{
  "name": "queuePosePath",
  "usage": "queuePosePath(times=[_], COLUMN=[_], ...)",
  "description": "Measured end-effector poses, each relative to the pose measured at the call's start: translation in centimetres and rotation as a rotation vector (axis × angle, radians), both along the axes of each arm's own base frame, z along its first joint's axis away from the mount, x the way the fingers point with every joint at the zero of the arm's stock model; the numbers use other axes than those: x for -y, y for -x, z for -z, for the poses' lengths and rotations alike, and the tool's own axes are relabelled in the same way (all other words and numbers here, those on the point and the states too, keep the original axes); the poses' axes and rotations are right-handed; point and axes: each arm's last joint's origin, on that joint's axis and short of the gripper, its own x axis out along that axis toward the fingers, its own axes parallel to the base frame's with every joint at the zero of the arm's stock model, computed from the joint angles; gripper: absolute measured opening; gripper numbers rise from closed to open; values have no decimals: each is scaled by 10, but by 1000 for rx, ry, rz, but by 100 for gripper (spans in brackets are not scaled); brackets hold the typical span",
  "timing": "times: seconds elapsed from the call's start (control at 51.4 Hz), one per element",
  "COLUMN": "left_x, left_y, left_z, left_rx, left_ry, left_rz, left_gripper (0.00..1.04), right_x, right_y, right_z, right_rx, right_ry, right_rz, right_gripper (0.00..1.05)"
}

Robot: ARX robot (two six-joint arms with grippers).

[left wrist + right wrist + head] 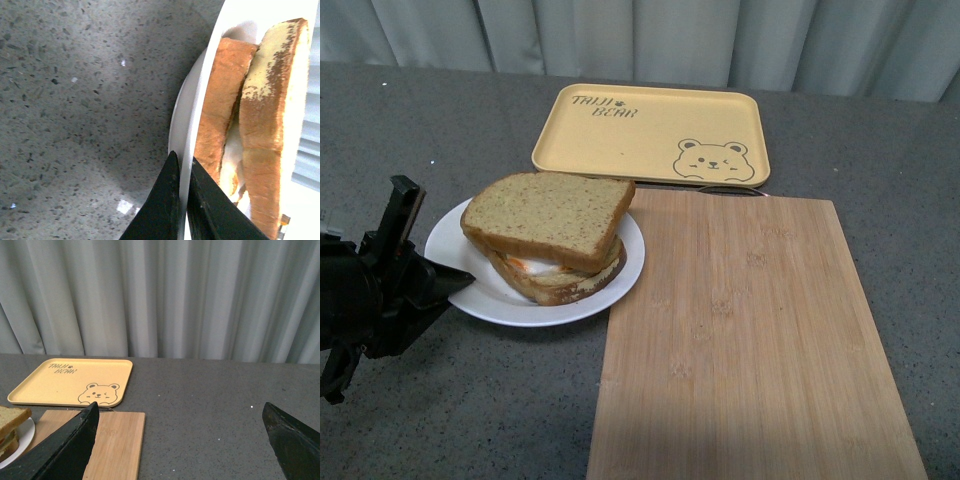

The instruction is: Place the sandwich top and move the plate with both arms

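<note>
The sandwich top (552,212), a brown speckled slice, lies on the lower slice with egg on the white plate (620,278). My left gripper (460,282) is shut on the plate's left rim. In the left wrist view its black fingers (165,210) pinch the thin white plate rim (192,145), with the sandwich top (272,100) edge-on beside the lower slice (220,100). My right gripper (180,415) is open, high above the table with nothing between its fingers; it sees a corner of the sandwich (10,420) and plate (22,437) far off. The right arm does not show in the front view.
A wooden cutting board (750,340) lies right of the plate, its edge touching or overlapping the plate's right rim. A yellow bear tray (650,132) sits behind both. Grey speckled tabletop (470,420) surrounds them; grey curtains (160,295) hang at the back.
</note>
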Motion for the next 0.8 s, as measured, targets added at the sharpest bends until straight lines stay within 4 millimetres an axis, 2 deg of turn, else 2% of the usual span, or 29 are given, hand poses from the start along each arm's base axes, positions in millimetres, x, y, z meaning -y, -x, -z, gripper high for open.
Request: queuePosePath(times=[0.175,0.331,0.545,0.798], left_x=[0,6,30,62], left_y=[6,-4,-38,-93], left_z=[-12,-28,-35,-35], left_rx=[123,228,240,252], left_ry=[116,195,207,199], left_rz=[-34,-25,31,72], left_gripper=[4,4,4,4], right_x=[0,0,0,0], right_y=[0,0,0,0], right_z=[0,0,0,0], right_rx=[0,0,0,0], right_ry=[0,0,0,0], right_rz=[0,0,0,0], right_gripper=[95,95,95,95])
